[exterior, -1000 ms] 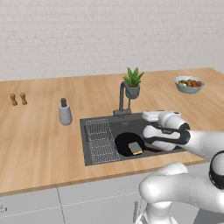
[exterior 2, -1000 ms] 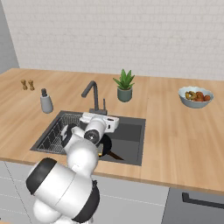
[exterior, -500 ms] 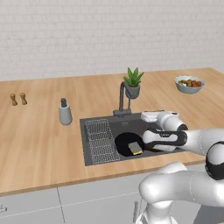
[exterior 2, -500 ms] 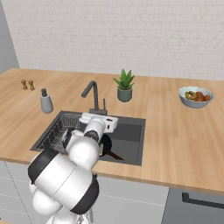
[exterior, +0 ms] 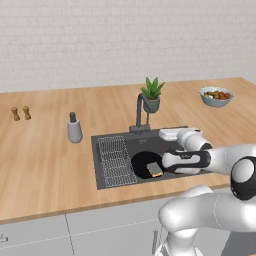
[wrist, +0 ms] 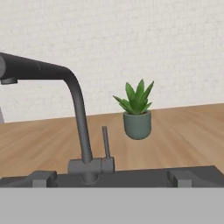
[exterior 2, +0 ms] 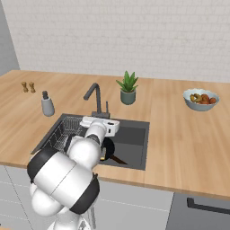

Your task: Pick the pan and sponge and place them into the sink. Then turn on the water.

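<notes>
The black pan (exterior: 144, 163) lies in the dark sink (exterior: 108, 142), beside the wire rack (exterior: 115, 161), and the sponge (exterior: 155, 169) rests on it with its yellow edge showing. In the right base view my arm hides part of the pan (exterior 2: 110, 151). My gripper (wrist: 111, 178) hovers low over the basin's back part, open and holding nothing, and points at the faucet (wrist: 79, 114). The faucet's thin lever (wrist: 105, 142) stands upright just beyond the fingertips (wrist: 42, 178). From the left base view the white hand (exterior: 173, 134) sits right of the faucet (exterior: 140, 108). No water runs.
A potted plant (exterior: 151, 95) stands behind the faucet. A grey dispenser (exterior: 74, 129) is on the counter left of the sink, two small shakers (exterior: 20, 113) at the far left, and a fruit bowl (exterior: 216, 96) at the far right.
My hand has shifted a little left toward the faucet, still open. Pan and sponge have not moved.
</notes>
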